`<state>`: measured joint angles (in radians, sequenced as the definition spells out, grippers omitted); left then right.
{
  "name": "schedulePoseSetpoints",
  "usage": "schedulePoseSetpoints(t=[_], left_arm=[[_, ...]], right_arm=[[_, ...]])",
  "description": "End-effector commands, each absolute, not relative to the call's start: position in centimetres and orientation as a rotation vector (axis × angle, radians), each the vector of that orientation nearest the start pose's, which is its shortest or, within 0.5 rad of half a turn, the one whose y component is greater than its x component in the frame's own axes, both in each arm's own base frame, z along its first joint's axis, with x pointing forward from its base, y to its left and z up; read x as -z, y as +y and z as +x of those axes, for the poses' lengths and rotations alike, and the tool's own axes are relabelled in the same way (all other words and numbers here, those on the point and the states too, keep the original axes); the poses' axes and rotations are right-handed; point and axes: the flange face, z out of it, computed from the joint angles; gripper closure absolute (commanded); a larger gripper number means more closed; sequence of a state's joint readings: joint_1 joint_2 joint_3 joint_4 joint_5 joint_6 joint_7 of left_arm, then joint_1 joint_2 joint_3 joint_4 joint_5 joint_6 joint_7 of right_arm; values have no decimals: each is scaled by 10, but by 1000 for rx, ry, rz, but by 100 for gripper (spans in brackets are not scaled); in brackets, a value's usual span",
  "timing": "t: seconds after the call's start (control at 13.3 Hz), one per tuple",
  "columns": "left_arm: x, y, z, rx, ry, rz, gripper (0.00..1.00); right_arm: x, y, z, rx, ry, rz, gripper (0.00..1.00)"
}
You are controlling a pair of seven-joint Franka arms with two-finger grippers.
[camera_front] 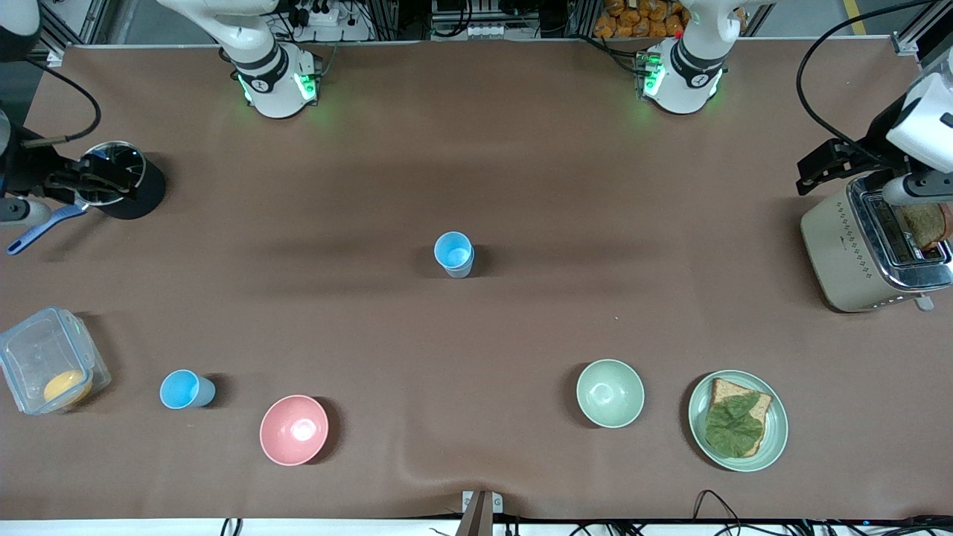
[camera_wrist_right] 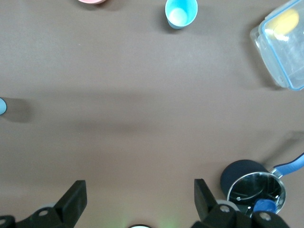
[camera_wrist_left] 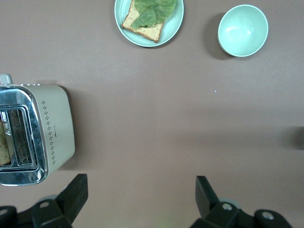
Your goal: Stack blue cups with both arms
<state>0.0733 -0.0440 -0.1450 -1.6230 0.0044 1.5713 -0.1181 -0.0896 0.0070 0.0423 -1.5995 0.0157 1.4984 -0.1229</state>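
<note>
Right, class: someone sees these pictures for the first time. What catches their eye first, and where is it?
Probably the two blue cups: one cup stands alone mid-table, the other cup nearer the front camera, beside the pink bowl toward the right arm's end. Next, the toaster at the left arm's end, with the left gripper over bare table beside it and the right gripper by the saucepan, both open.

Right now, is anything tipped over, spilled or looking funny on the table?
Nothing is spilled or tipped. Both blue cups stand upright: one mid-table, one between the clear box and the pink bowl. The only oddity is the tablecloth, rumpled along the front edge.
</note>
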Motion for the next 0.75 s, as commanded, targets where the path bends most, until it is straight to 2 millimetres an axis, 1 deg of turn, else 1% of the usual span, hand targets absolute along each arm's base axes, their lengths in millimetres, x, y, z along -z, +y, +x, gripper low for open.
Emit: schedulePoseSetpoints(t=[0.0, 0.07, 0.15, 0.22, 0.45, 0.6, 0.67], left_arm=[[-643, -33, 544, 35, -62, -3148, 0], [-649, -32, 548, 59, -62, -3150, 0], [-652, -37, 548, 67, -48, -3141, 0], [-647, -35, 552, 53, -53, -3143, 0], [-642, -36, 556, 38, -48, -3150, 0], [-642, -34, 557, 35, -55, -3156, 0], [-644, -39, 556, 40, -43, -3151, 0]], right_arm=[[-615, -35, 546, -138, -140, -3100, 0], [-621, -35, 546, -131, -126, -3103, 0], [-625, -35, 545, -134, -119, -3104, 0], [-627, -36, 544, -134, -103, -3105, 0], [-630, -35, 542, -146, -96, -3104, 0], [-635, -35, 542, -134, -96, -3105, 0], [-637, -39, 541, -124, -83, -3103, 0]])
